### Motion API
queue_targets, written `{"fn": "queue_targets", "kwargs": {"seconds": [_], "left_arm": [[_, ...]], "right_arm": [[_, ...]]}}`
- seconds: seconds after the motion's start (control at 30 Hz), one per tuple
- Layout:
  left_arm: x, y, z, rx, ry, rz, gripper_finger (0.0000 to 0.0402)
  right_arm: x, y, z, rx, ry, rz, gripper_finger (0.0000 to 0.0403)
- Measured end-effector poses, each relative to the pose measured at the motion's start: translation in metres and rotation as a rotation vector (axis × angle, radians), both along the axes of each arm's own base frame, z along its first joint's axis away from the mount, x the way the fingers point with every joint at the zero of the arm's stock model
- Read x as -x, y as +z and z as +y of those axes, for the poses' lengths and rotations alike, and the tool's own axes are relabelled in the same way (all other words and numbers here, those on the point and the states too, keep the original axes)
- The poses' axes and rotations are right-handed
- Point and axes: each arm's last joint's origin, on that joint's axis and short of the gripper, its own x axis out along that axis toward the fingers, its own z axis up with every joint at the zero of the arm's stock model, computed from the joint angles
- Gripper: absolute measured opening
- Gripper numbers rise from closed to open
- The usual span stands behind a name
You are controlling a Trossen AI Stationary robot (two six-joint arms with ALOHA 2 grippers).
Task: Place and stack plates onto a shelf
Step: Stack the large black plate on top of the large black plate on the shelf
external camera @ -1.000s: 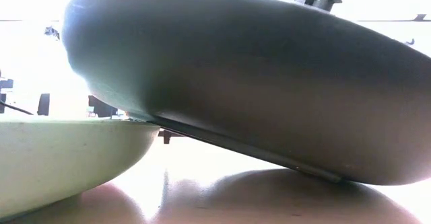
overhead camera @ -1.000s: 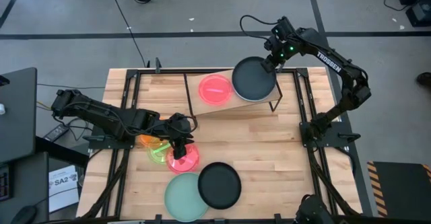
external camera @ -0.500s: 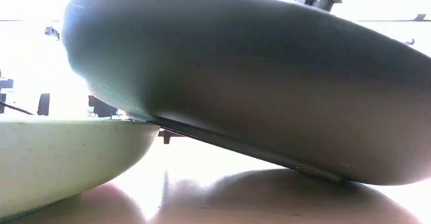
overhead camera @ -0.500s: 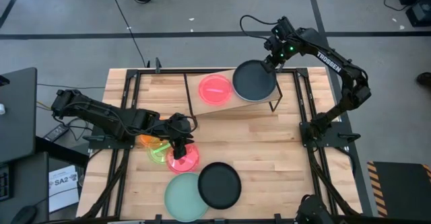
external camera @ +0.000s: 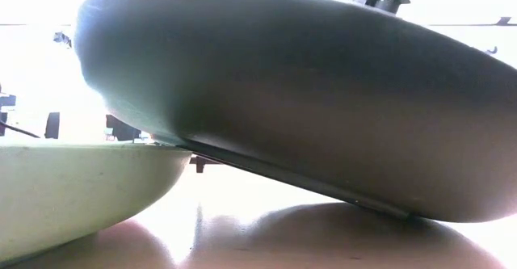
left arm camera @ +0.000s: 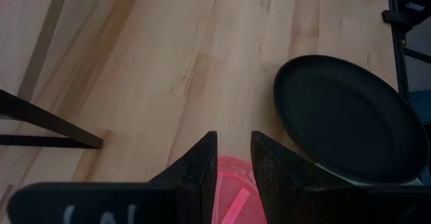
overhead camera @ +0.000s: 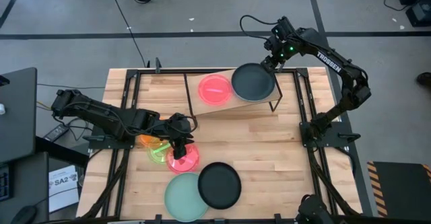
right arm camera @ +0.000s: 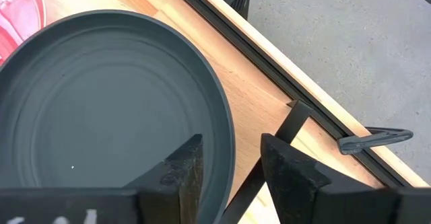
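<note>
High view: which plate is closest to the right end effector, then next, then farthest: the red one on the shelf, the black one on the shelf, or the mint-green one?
From the right end effector:
1. Black plate, right beside it, on the shelf's right half.
2. Red plate, on the shelf's left half.
3. Mint-green plate, far off at the table's near edge, partly under another black plate.

Evenly lit from overhead, with soft, faint shadows on the counter. Blown out to white behind the black plate in the low view, glare on wood beneath. Blurred at close range: fingers of the left gripper.
</note>
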Motion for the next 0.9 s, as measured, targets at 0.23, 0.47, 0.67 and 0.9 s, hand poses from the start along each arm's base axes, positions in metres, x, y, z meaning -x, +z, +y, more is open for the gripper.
{"fn": "queue_targets", "kwargs": {"seconds": [0.23, 0.47, 0.67, 0.9], "left_arm": [[0.0000, 0.0000, 0.0000, 0.001, 0.001, 0.000, 0.0096], [0.0000, 0.0000, -0.0002, 0.035, 0.028, 0.001, 0.0096], [0.0000, 0.0000, -0.0002, 0.085, 0.076, 0.001, 0.0096], [-0.0002, 0.0003, -0.0003, 0.221, 0.208, -0.003, 0.0096]], "right_arm": [[0.0000, 0.0001, 0.0001, 0.000, 0.000, 0.000, 0.0156], [0.0001, 0.0002, 0.0002, 0.000, 0.000, 0.000, 0.0156], [0.0001, 0.0002, 0.0002, 0.000, 0.000, -0.001, 0.0155], [0.0000, 0.0002, 0.0002, 0.000, 0.000, 0.000, 0.0154]]}}
